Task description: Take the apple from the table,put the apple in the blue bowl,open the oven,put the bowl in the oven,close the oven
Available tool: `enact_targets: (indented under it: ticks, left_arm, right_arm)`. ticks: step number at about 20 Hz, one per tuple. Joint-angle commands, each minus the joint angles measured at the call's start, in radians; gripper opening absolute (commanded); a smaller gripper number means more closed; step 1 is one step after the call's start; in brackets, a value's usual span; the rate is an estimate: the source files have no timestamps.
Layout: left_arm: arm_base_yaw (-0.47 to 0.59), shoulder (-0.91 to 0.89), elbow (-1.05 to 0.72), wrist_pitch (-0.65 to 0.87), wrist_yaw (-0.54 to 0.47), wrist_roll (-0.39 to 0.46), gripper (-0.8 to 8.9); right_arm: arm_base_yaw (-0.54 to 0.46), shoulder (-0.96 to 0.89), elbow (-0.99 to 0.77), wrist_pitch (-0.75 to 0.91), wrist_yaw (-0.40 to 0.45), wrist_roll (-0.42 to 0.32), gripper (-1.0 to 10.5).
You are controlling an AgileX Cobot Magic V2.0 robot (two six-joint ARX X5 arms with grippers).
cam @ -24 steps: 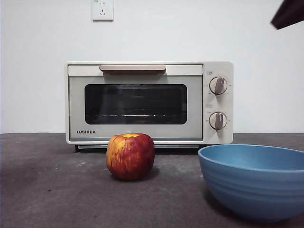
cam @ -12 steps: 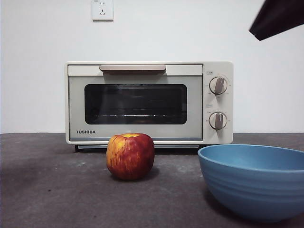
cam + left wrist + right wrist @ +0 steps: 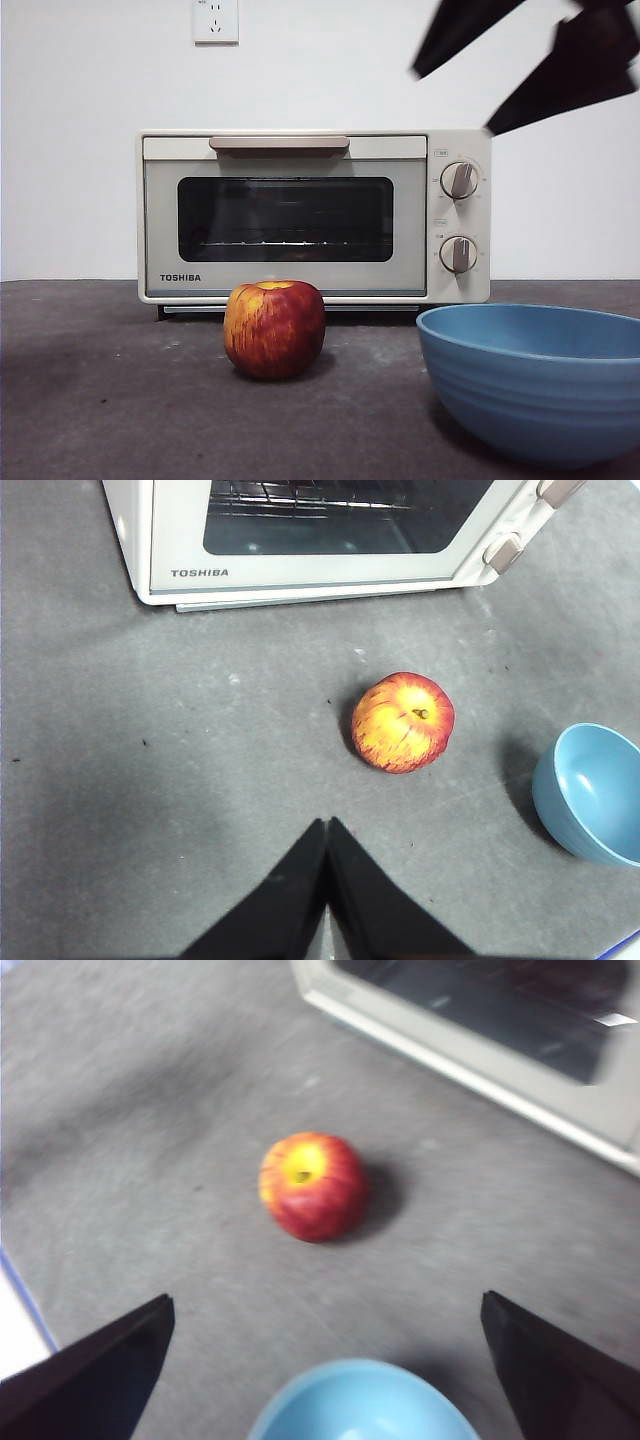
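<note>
The right tool [image 3: 505, 75] has come into the front view at the top right corner. One second ago only a small black tip showed there; now its two dark jaws are large, spread wide apart, and hang high above the blue bowl [image 3: 535, 385] and in front of the upper right part of the oven [image 3: 312, 215]. In its own wrist view the jaws stand far apart with nothing between them, and the picture is a little blurred, so I judge that this arm is moving. The apple [image 3: 312, 1187] lies in the middle of that view, with the bowl nearer to the camera.

The apple has not moved. It sits on the counter [image 3: 110, 400], in front of the oven door and left of the bowl, well apart from it and touching nothing else. The bowl is empty, as far as the wrist views show. The oven door is closed, with its beige handle [image 3: 279, 144] along the top.

The left tool [image 3: 326, 832] waits above the near part of the counter. Its jaws are pressed together and hold nothing.

So the first step, taking the apple, is not yet done; the change only means that the right arm is starting its approach. I think the next move is to come down over the apple with the jaws open on both sides. The apple is round and could roll if one jaw touches it first.
</note>
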Motion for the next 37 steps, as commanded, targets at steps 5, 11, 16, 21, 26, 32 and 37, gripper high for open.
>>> enact_targets:
  ticks: [5,11,16,21,26,32,37]
  left_arm:
    - [-0.003,0.005,0.017,0.011,0.001,0.016,0.07]
    - [-0.003,0.005,0.017,0.011,0.001,0.016,0.07]
    - [-0.003,0.005,0.017,0.011,0.001,0.016,0.07]
    - [-0.003,0.005,0.017,0.01,0.002,0.016,0.07]
    - [-0.003,0.005,0.017,0.01,0.002,0.016,0.07]
    - [-0.003,0.005,0.017,0.01,0.002,0.016,0.07]
    - [-0.003,0.005,0.017,0.011,0.002,0.016,0.07]
  right_arm:
    - [0.082,0.325,0.18,0.03,0.007,0.029,4.9]
    - [0.13,0.594,0.332,0.031,0.041,0.029,4.9]
    - [0.15,0.725,0.417,0.031,0.095,0.033,4.9]
    - [0.163,0.807,0.459,0.031,0.141,0.033,4.9]
    - [0.17,0.872,0.465,0.033,0.152,0.033,4.9]
    - [0.177,0.893,0.465,0.032,0.182,0.038,4.2]
    - [0.18,0.876,0.466,0.03,0.179,0.059,3.7]
